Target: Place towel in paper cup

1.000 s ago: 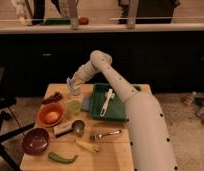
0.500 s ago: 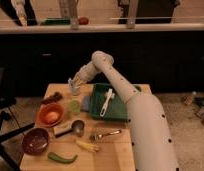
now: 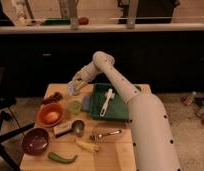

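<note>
My gripper (image 3: 74,87) hangs over the far left part of the wooden table (image 3: 120,150), with the arm reaching in from the right. A pale bit shows at its tip; I cannot tell what it is. Just in front of it stands a pale green round thing (image 3: 75,106) that looks like the paper cup. A grey-blue cloth (image 3: 86,103), probably the towel, lies between that cup and the green tray (image 3: 117,112). The gripper is above and slightly behind both, touching neither as far as I can see.
A white utensil (image 3: 107,101) lies in the green tray. An orange bowl (image 3: 50,115), a dark red bowl (image 3: 35,141), a metal scoop (image 3: 77,127), a fork (image 3: 106,134), a yellow piece (image 3: 87,146) and a green pepper (image 3: 62,158) fill the table's front. A dark item (image 3: 53,97) lies at the far left.
The gripper has shifted slightly sideways above the table near the cup. The things on the table have not moved.
</note>
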`<move>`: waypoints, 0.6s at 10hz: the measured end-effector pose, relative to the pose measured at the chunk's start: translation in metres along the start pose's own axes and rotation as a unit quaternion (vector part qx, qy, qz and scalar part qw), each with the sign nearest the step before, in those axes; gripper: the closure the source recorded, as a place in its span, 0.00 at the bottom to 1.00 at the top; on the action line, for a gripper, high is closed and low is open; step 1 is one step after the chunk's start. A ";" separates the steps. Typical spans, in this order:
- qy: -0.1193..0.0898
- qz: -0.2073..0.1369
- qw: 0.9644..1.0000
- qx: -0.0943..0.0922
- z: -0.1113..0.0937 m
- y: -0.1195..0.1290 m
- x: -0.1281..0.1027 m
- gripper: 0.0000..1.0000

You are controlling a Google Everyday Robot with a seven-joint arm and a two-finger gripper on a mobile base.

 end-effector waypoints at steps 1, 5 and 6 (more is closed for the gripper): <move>0.000 0.000 1.000 -0.001 0.000 0.001 0.000 0.41; 0.001 0.002 1.000 -0.001 -0.005 0.005 0.005 0.32; 0.003 0.002 1.000 0.000 -0.008 0.006 0.007 0.26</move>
